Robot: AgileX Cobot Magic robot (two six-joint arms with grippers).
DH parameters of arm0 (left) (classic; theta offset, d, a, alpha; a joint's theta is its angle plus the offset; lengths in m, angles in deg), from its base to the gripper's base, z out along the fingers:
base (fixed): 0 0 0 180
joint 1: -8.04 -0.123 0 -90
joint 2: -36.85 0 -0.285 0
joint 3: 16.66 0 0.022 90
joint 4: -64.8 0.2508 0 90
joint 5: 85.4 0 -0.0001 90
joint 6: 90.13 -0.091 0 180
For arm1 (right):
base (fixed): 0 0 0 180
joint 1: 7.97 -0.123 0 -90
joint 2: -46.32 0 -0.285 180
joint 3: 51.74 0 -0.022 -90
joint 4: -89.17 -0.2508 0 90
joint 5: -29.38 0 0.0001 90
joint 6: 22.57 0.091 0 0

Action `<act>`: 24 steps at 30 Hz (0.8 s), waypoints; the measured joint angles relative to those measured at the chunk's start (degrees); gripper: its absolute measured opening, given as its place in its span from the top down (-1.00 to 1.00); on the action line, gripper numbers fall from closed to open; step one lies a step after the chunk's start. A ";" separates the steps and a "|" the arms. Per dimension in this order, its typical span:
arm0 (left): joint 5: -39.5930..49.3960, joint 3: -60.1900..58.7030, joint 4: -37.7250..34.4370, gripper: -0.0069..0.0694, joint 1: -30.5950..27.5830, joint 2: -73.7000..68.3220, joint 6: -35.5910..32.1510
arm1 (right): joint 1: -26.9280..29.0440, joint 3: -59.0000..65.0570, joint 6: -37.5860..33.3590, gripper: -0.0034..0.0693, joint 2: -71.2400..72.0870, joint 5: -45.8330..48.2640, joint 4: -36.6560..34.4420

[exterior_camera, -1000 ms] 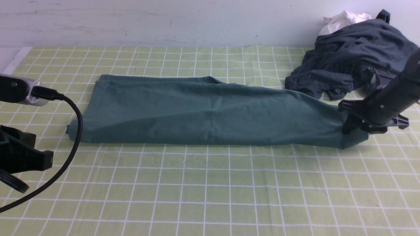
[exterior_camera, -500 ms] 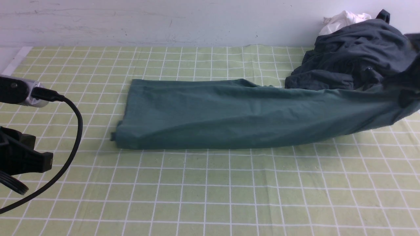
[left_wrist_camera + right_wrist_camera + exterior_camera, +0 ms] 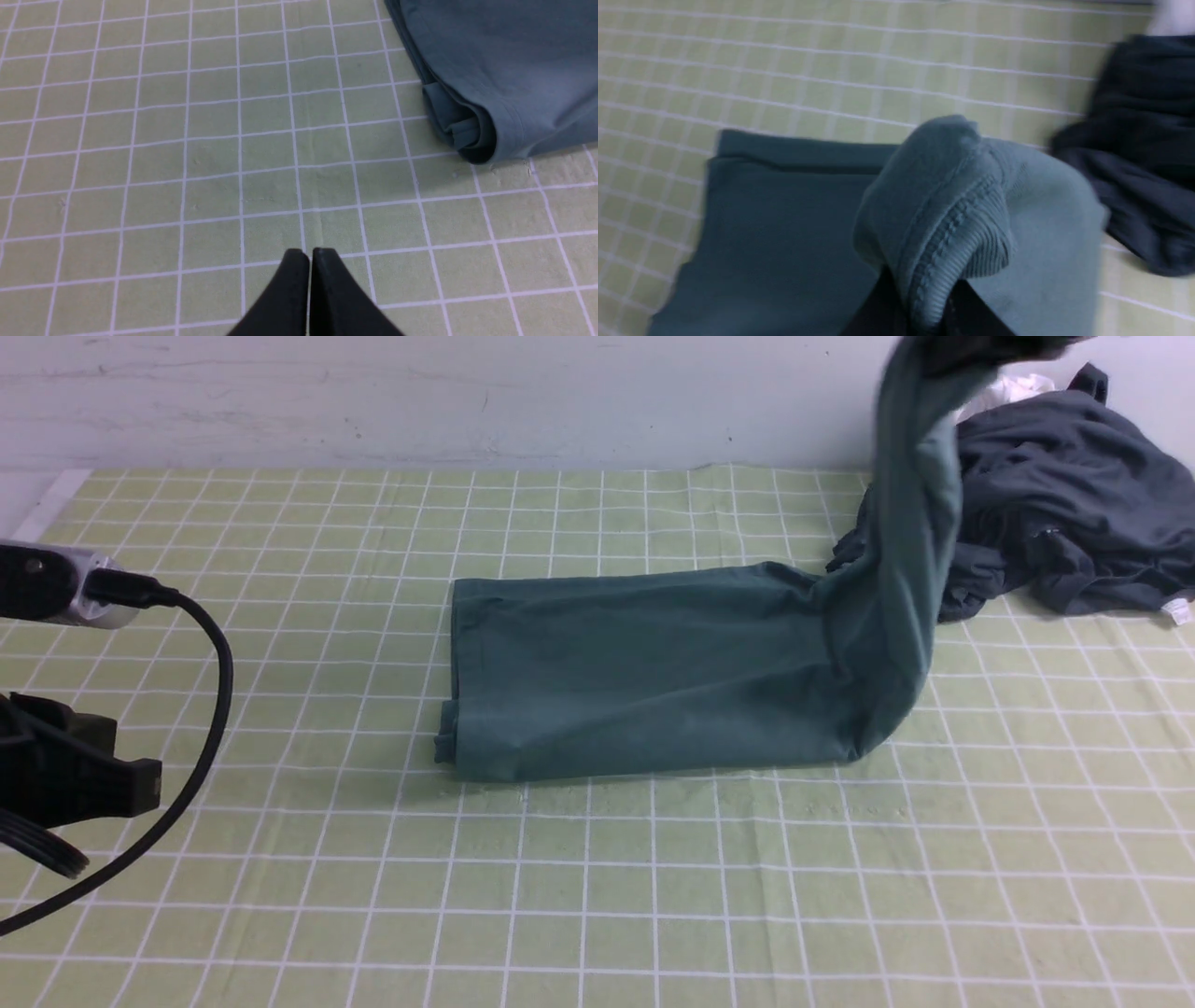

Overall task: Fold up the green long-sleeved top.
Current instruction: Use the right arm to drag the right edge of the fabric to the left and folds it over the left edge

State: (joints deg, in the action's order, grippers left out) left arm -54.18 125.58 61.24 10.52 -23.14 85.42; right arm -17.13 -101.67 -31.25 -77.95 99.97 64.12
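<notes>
The green long-sleeved top lies on the middle of the table as a long folded band, its left end doubled into soft rounded layers. Its right end rises steeply in a draped column to the top edge of the front view, in front of the heaped dark grey garment. The cloth is a dull forest-green knit, matte and smooth on the flat part. At the lifted end there is a ribbed band with a line of stitching beside it. The right gripper is clamped on that ribbed edge, with the fabric bunched over its dark fingers; in the front view it is only a dark blur at the top. The left gripper hovers above bare table to the left of the top, its jaws pressed together on nothing. The table cover is a pale green cloth with a white grid, slightly creased. A small crumpled white cloth shows behind the grey heap. A second ago the top lay stretched flat across far more of the table, with the right gripper low at its right end. Since then that end has been raised high and the left end has slid well to the right.
</notes>
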 joint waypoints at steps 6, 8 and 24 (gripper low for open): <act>0.00 0.00 -0.12 0.83 0.00 0.00 0.00 | -12.91 -0.07 -0.17 0.87 -8.42 -6.82 -1.35; 0.00 0.00 -0.12 0.83 0.00 0.00 0.00 | -15.33 -0.07 -0.17 0.87 -11.32 -8.85 -1.35; 0.62 0.00 -1.22 0.83 0.00 0.98 0.00 | -20.58 -3.49 -1.44 -0.11 -15.02 -13.25 2.21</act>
State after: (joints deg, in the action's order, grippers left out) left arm -53.56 125.58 60.02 10.52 -22.16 85.42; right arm -37.71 -105.16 -32.68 -92.97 86.71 66.33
